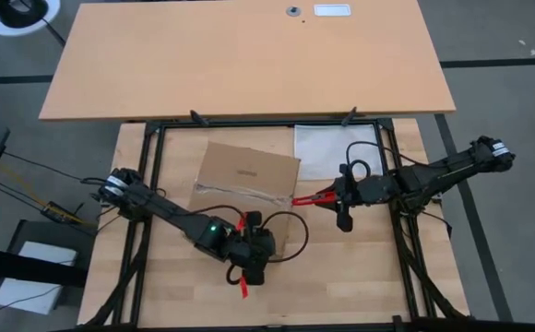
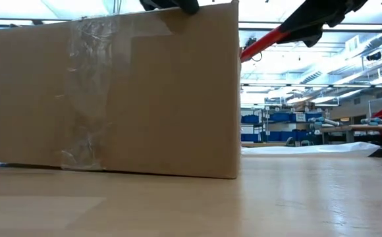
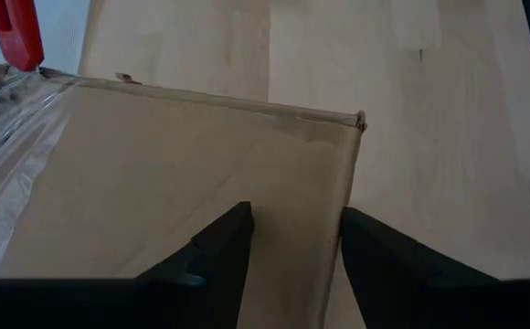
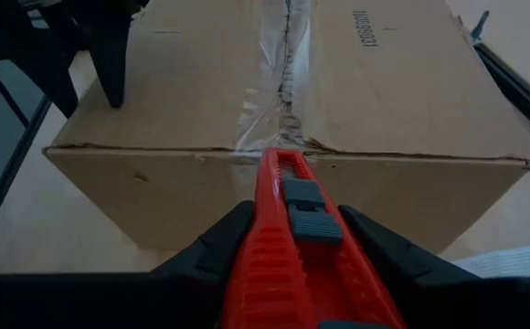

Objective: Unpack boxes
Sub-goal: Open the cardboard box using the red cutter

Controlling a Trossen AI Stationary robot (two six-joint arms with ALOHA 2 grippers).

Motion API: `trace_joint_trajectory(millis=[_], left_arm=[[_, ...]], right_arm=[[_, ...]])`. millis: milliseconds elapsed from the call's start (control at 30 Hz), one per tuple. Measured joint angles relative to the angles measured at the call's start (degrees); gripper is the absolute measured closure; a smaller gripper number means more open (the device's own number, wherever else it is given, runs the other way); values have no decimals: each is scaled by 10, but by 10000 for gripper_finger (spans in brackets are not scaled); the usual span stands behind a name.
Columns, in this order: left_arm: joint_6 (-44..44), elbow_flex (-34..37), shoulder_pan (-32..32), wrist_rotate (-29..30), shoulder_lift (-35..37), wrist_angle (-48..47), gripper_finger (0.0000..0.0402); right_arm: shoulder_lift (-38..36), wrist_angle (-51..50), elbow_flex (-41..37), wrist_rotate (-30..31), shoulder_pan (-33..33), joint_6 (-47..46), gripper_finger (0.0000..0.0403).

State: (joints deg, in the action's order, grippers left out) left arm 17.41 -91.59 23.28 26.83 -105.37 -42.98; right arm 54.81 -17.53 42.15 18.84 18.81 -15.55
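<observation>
The brown cardboard box stands on the table's middle, flaps down, with a torn clear-tape seam along its top. My left gripper is open over the box's near top edge, close to a corner. One finger is over the top, the other outside the side wall. It also shows in the right wrist view. My right gripper is shut on a red box cutter. The cutter's tip is at the box's right end, where the seam meets the top edge. My left gripper has one fingertip on the box's top panel and the other beside the near side wall, astride the edge. It slants down from the left. I cannot tell whether the fingers touch the cardboard. My right gripper pinches the cutter's red handle between its two fingers, which lie along it. It comes from the table's right, slanting slightly down. The cutter is lifted clear of the table, its front end pointing at the taped seam.
A white plastic bag lies flat at the far right of the work area, beyond the box. A black frame borders the work area, with a second tabletop beyond it. Bare wood lies near and right of the box.
</observation>
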Motion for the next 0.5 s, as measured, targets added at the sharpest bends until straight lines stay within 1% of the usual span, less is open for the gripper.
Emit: trace_joint_trajectory(millis=[200,333,500], left_arm=[[0,0,-10,-1,0,4,227],[-20,0,-10,-5,0,9,227],[-37,0,-13,-1,-1,14,228]], right_arm=[[12,6,0,13,0,-6,264],[10,7,0,16,0,-23,264],[-6,-15,0,51,-7,-39,264]])
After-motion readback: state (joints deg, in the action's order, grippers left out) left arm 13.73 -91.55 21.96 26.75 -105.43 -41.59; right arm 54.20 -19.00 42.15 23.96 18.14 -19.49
